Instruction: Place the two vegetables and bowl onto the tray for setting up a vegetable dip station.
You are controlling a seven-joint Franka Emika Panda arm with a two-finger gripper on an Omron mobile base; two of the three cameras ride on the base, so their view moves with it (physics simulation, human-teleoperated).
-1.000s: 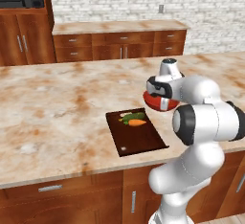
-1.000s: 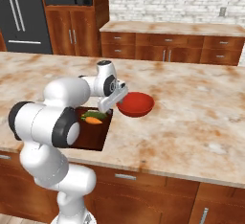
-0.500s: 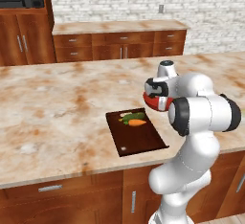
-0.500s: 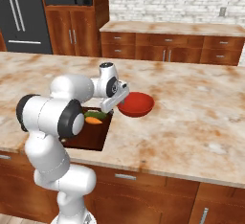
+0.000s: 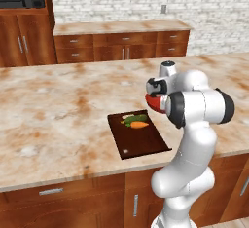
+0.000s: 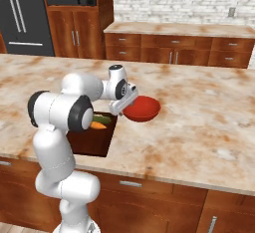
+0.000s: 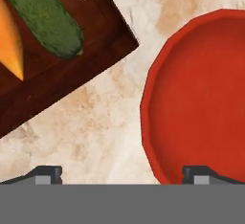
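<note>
We see the tray lying on the marble counter with its long axis running from the near edge toward the far side, slightly slanted; in the left base view the pale dot sits at its near end. The hand view shows the slot handle at the far end, beside the cucumber, a detail neither base view makes clear.

The cucumber and the carrot lie side by side on the far part of the tray, close enough that we cannot tell whether they touch. In the left base view both stretch roughly across the board. In the hand view the carrot's pointed orange tip and the cucumber's rounded end point the same way, toward the tray's edge nearest the bowl.

The red bowl is to the right of the tray, off it, with bare counter between them in the hand view. The right base view shows its full round shape and upright rim, resting on the counter by the gripper; the left base view shows just a red sliver behind the arm.

In the hand view the fingertips stand wide apart, one at each lower corner, the right one at the bowl's rim. We cannot tell whether the fingers actually clamp the rim.
</note>
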